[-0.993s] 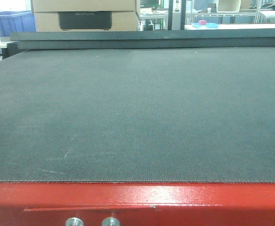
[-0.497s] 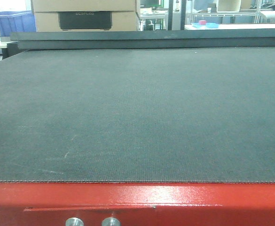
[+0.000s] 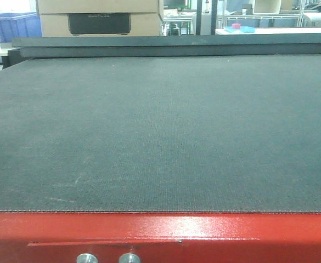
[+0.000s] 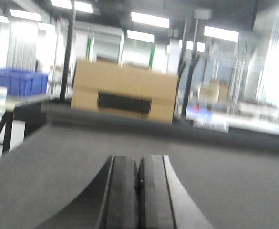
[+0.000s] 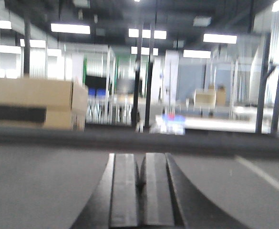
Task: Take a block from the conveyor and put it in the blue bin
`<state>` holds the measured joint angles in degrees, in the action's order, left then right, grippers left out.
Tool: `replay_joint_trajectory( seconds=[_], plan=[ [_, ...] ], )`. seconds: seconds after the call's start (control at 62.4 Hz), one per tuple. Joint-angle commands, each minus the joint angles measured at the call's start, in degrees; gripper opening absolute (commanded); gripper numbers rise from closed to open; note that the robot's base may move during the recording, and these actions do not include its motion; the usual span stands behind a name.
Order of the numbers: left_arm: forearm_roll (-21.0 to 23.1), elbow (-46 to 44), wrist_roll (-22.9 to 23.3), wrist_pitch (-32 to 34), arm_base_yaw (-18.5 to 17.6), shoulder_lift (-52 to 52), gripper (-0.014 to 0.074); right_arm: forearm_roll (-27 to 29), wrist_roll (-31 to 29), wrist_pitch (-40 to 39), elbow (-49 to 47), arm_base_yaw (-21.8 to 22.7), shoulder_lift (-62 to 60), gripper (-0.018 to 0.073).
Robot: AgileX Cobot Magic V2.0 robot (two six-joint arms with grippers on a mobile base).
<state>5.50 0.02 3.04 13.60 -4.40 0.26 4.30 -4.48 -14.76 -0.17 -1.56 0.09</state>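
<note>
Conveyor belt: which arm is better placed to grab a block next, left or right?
Neither yet. The conveyor shows no block, and the left claw and right claw both sit shut, low over it, alike.

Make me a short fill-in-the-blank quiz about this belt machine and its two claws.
The frame at the near edge of the conveyor is painted ____. The front view shows ____ silver bolts on that frame. The left gripper and the right gripper are both ____, holding nothing. Beyond the conveyor's far end stands a tan ____ box.
Missing words: red; two; shut; cardboard.
</note>
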Motion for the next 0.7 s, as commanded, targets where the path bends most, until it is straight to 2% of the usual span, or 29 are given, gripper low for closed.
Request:
replay_joint_trajectory(
  seconds=[0.0,0.112,0.32,0.4,0.545,0.689],
  plan=[
    [1.9,-2.31,0.02,4.51,-0.34,-0.26,-0.0111,-0.28,-0.08,-6.4,-2.36,0.26,-0.09,-0.0167],
    [0.9,-8.25,0.02,2.94,-0.34,-0.26,-0.0111,-0.08,-0.08,-6.31,-8.36,0.26,-0.09,-0.0167],
    [-6.06,-22.57,0.02,-8.02,-0.34,0.88,-0.0111,1.86,-0.08,0.22,-23.07,0.26,1.44,-0.0167],
    [-6.36,-28.29,0.02,-11.69,-0.34,3.53,-0.0111,2.89,-0.08,4.09,-29.41,0.26,4.78,-0.0167],
    [-6.36,-40.34,0.02,-22.65,-0.34,11.47,-0.0111,3.41,-0.08,19.35,-42.03,0.26,12.49,-0.0167],
    [-6.36,-54.21,0.02,-39.95,-0.34,22.94,-0.0111,3.41,-0.08,35.35,-52.28,0.26,21.08,-0.0167]
  ],
)
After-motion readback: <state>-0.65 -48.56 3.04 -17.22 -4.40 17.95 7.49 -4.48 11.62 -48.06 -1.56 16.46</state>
